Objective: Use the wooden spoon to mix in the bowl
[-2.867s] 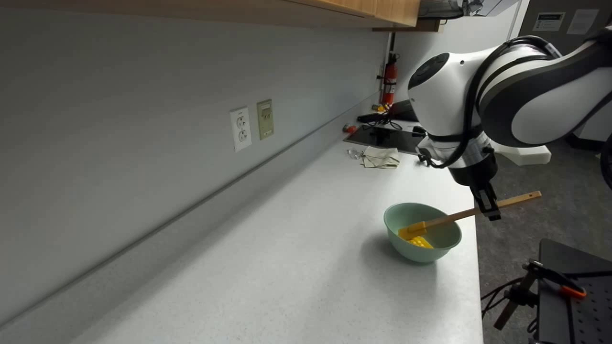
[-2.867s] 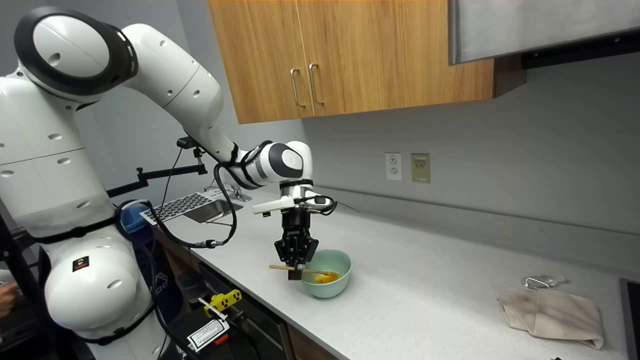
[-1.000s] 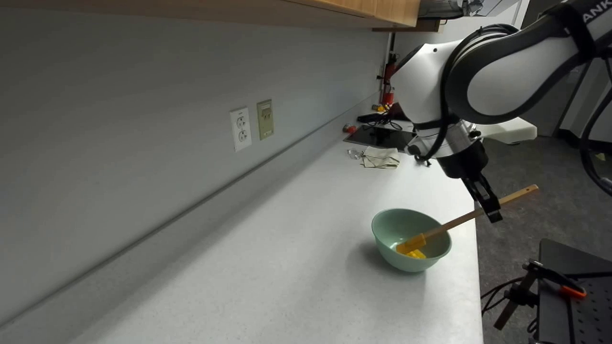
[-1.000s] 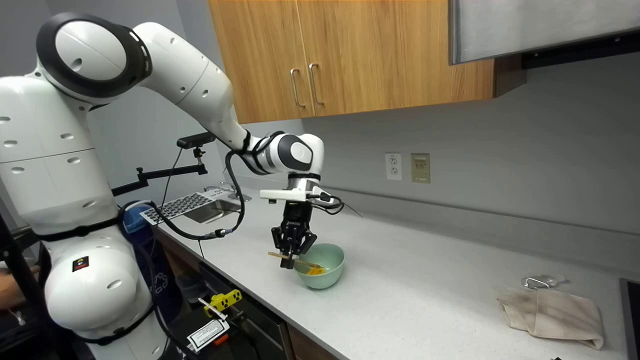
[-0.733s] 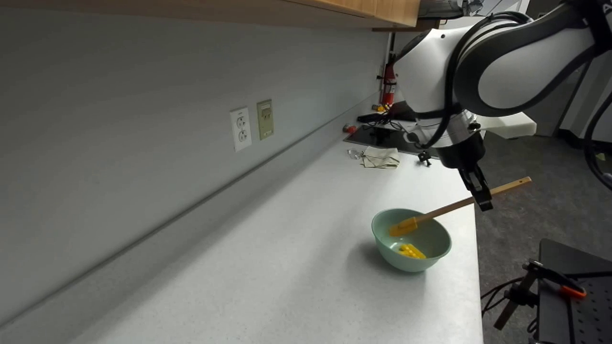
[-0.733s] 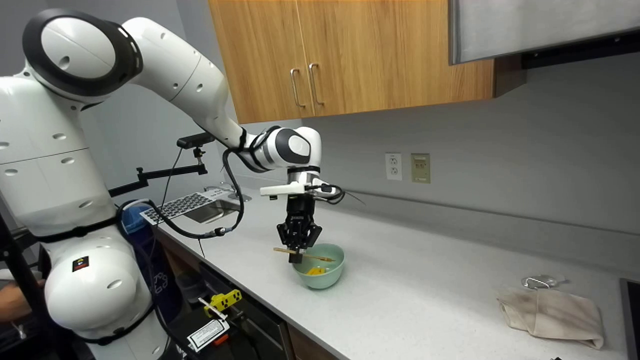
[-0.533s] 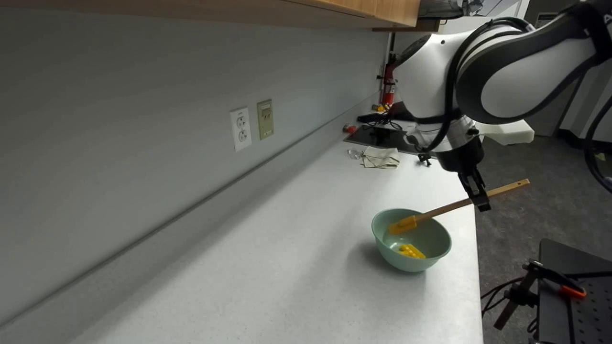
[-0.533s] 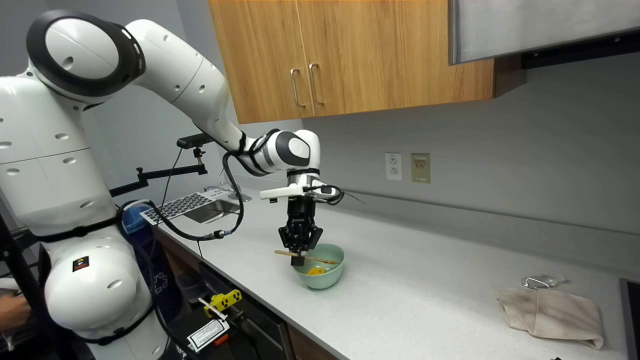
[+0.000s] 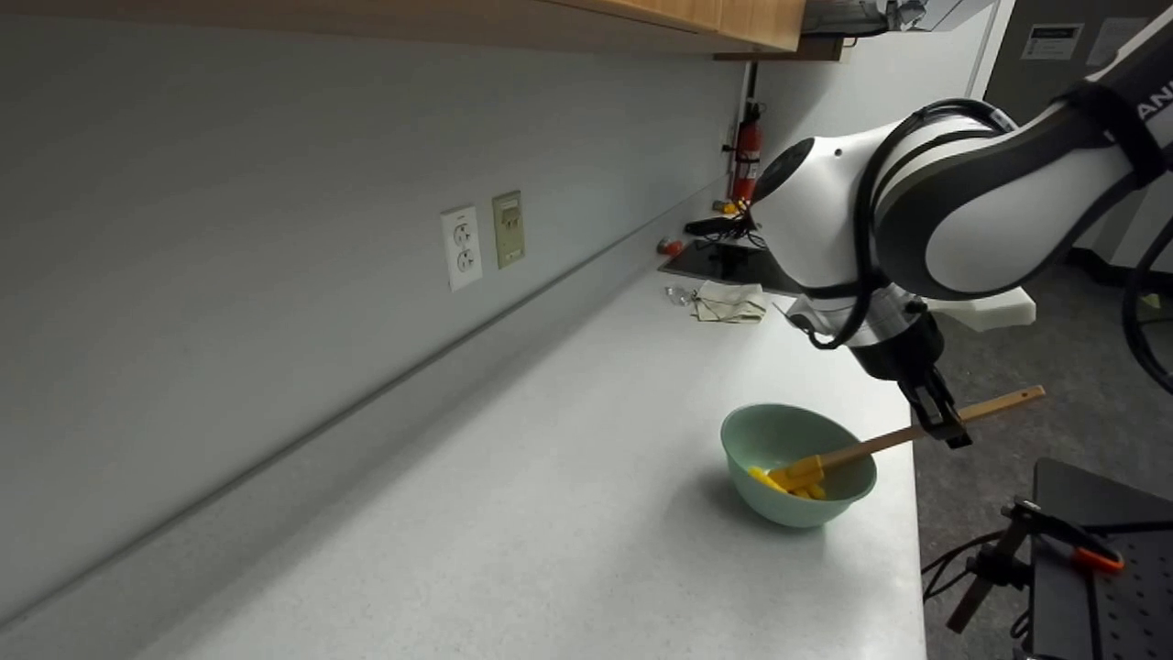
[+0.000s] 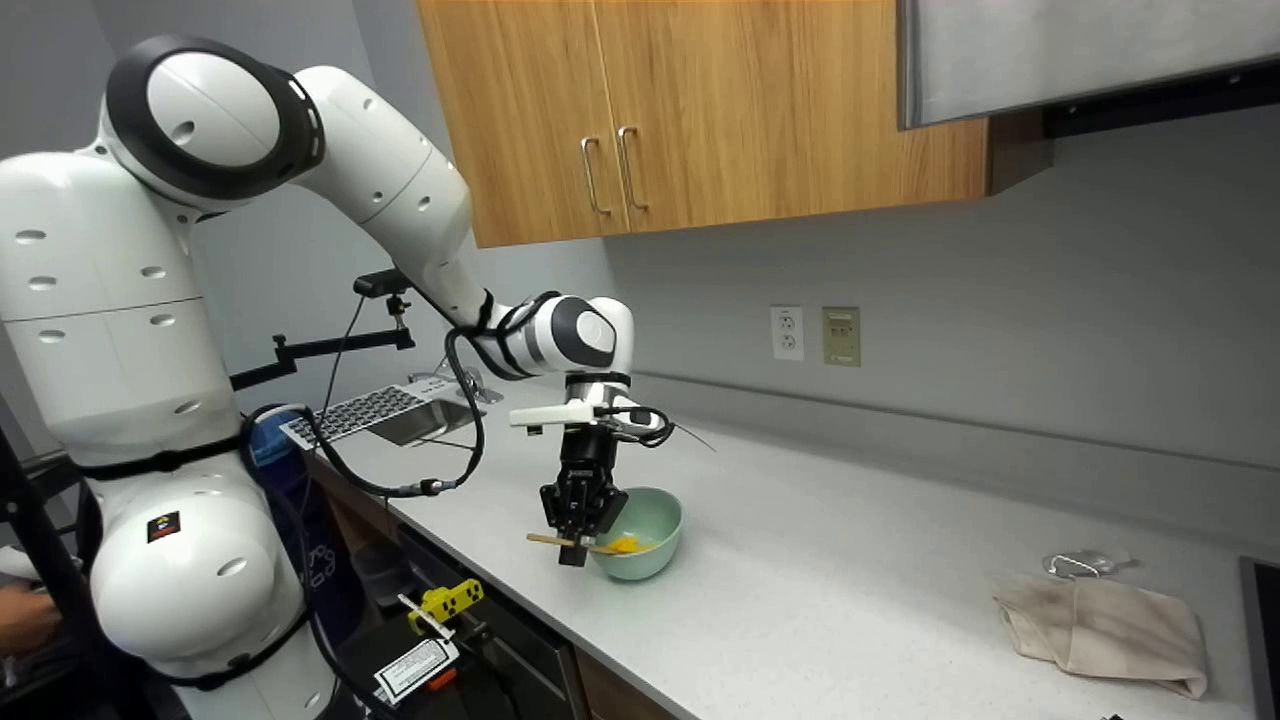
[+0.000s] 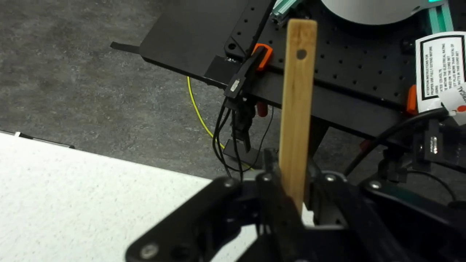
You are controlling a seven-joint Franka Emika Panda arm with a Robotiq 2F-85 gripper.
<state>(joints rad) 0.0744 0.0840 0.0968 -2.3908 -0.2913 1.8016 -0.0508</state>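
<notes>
Well, narrowly parted end effector pinching wooden spoon across handle, yellow end inside bowl

Wooden spoon: stretch of handle hidden by claw in both exterior views. In wrist view, lower handle goes out of sight among blurred claw parts; claw itself cut off by bottom edge. Claw covers part of rim of bowl in exterior view. Yellow pieces: partly hidden by spoon's head, too small to identify. Arm: cut off in both exterior views. Sign: print too small to read. Stove: only sliver at right edge.
</notes>
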